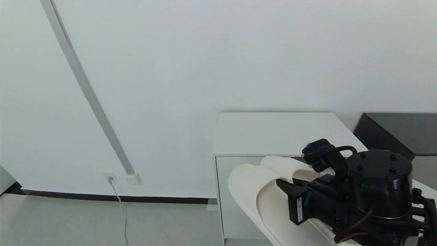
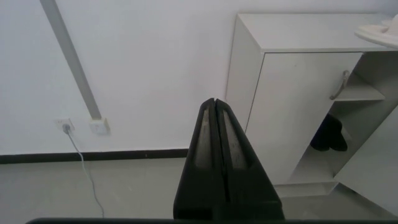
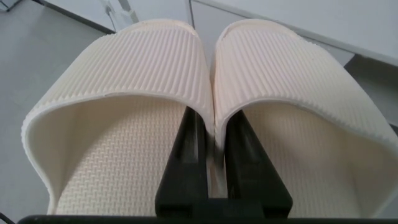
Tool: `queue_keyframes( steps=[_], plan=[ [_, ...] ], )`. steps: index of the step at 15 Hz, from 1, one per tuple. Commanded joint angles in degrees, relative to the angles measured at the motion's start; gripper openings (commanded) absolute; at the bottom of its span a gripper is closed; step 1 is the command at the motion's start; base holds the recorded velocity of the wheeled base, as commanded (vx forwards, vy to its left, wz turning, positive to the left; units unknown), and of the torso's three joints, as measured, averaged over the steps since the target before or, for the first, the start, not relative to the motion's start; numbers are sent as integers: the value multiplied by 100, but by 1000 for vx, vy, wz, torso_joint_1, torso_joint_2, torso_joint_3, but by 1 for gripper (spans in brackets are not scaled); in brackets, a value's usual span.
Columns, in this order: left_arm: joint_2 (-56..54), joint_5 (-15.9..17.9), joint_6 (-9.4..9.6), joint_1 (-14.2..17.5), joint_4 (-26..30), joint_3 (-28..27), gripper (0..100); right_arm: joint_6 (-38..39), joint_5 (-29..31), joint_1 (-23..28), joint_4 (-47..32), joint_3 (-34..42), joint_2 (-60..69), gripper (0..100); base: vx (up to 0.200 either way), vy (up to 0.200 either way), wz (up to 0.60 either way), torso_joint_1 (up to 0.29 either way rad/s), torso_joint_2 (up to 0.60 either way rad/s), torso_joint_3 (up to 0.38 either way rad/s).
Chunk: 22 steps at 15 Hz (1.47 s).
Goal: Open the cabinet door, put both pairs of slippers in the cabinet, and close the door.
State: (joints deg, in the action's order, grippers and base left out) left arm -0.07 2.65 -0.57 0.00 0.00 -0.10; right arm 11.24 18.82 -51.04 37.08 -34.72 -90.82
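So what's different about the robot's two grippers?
The left gripper holds nothing; the right gripper pinches the cream slippers by their touching inner edges. The left gripper's fingers press flat together; the right gripper's fingers sit apart with those edges between them. Both are black with two fingers.

cream slippers [image 1: 249, 194] in right pincer [image 1: 285, 186], white cabinet [image 1: 273, 133]

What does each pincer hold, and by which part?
The right pincer clamps the cream slippers by their touching inner sides. The left pincer is shut on nothing.
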Motion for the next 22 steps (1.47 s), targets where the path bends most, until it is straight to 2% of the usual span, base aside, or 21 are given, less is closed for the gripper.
queue_keyframes(
  steps=[1, 13, 22],
  plan=[
    [7, -1, -4, 0, 0, 1, 0, -8, 7, -2, 1, 0, -32, 0, 0, 0, 0, 0, 0, 0],
    [7, -1, 5, 0, 0, 1, 0, 1, 87, -2, 18, 0, -32, 0, 0, 0, 0, 0, 0, 0],
    [7, -1, 5, 0, 0, 1, 0, -8, 95, 15, 53, 18, -15, 0, 0, -200, 0, 3, 3, 3]
  ],
)
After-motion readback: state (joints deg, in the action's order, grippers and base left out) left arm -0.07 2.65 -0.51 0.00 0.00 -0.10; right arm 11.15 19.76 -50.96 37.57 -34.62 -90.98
